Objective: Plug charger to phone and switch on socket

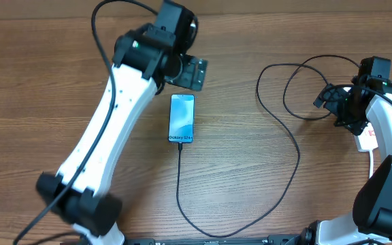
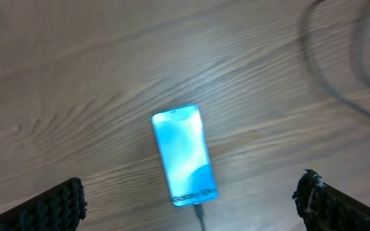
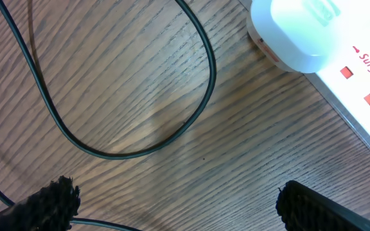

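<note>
The phone (image 1: 182,119) lies flat mid-table with its light blue screen up; it also shows in the left wrist view (image 2: 184,154). The charger's thin black cable (image 1: 180,184) is plugged into the phone's near end and loops right toward the socket. My left gripper (image 1: 196,73) hovers open just beyond the phone's far end, holding nothing (image 2: 191,215). The socket (image 3: 365,83), a white strip with red switches, is mostly hidden under my right arm in the overhead view (image 1: 368,139). My right gripper (image 1: 327,101) is open and empty (image 3: 178,205), beside the socket's end.
A white plug block (image 3: 294,32) sits on the socket's end. Loops of the black cable (image 3: 140,144) lie on the wood under and left of my right gripper. The left arm (image 1: 107,136) stretches diagonally across the table's left half.
</note>
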### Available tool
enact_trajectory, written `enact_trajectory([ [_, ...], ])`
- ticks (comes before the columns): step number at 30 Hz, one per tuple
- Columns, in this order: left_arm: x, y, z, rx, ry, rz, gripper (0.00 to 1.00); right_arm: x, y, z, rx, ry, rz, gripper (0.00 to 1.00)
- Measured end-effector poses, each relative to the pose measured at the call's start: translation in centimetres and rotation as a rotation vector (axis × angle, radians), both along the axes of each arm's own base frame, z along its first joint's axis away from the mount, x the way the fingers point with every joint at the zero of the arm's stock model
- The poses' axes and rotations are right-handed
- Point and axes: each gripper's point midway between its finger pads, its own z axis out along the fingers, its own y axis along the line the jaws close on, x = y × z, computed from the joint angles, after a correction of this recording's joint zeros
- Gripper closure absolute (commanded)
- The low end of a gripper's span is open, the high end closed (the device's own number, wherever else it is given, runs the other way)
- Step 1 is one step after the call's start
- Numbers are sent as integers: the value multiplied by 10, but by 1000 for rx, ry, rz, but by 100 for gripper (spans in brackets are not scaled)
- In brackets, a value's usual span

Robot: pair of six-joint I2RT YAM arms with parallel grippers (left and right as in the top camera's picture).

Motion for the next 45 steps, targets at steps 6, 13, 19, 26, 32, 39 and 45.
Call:
enact_trajectory([
  [6, -37, -3, 69, -82, -152, -49, 0, 0, 0, 0, 0, 0, 0, 0],
  [13, -80, 24, 140, -175, -328, -43, 0, 0, 0, 0, -1, -1, 0, 0],
  [19, -109, 56, 177, -219, -435, 1, 1, 0, 0, 0, 0, 0, 0, 0],
  [26, -113, 108, 191, -202, -496, 156, 0, 0, 0, 0, 0, 0, 0, 0],
  [32, -104, 141, 187, -169, -496, 269, 0, 0, 0, 0, 0, 0, 0, 0],
  [39, -104, 154, 150, -127, -407, 316, 0, 0, 0, 0, 0, 0, 0, 0],
  [45, -114, 156, 108, -96, -311, 318, 1, 0, 0, 0, 0, 0, 0, 0],
])
